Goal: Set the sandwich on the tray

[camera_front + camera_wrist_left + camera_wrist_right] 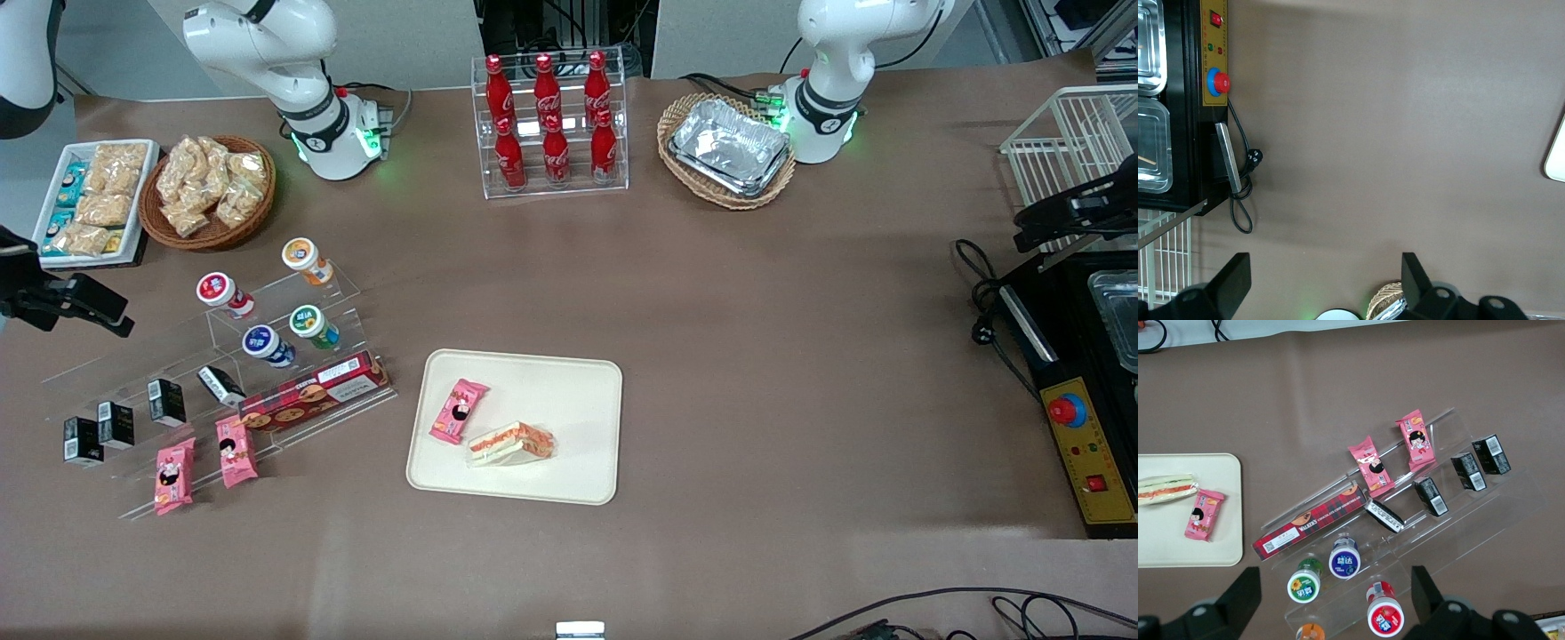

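The sandwich point(511, 443), a wrapped cream wedge with orange-red filling, lies on the cream tray point(569, 391), near the tray's edge closest to the front camera. It also shows in the right wrist view point(1165, 488) on the tray point(1178, 547). A pink snack packet point(459, 411) lies on the tray beside the sandwich. My right gripper point(98, 307) is open and empty. It hangs high over the acrylic stand toward the working arm's end of the table, well apart from the tray. In the right wrist view the gripper point(1335, 597) has its fingers spread wide above the small jars.
A clear acrylic stand point(293, 302) holds small jars point(1344, 560), black boxes point(1430, 495), a red plaid box point(316, 396) and two pink packets point(236, 451). Farther back are snack baskets point(209, 191), a cola rack point(551, 124) and foil trays in a wicker basket point(727, 147).
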You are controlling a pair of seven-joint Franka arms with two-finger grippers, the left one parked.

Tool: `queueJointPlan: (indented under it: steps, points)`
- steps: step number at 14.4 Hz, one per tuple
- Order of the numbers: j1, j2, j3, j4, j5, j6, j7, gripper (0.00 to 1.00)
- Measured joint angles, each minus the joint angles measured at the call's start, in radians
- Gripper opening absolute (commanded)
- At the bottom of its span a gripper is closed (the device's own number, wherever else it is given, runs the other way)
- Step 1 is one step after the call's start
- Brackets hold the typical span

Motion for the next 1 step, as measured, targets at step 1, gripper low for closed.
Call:
queueJointPlan:
  steps: [1]
  points:
    - [-0.035, 0.000, 0.032, 0.000, -0.001, 0.000, -0.002, 1.00]
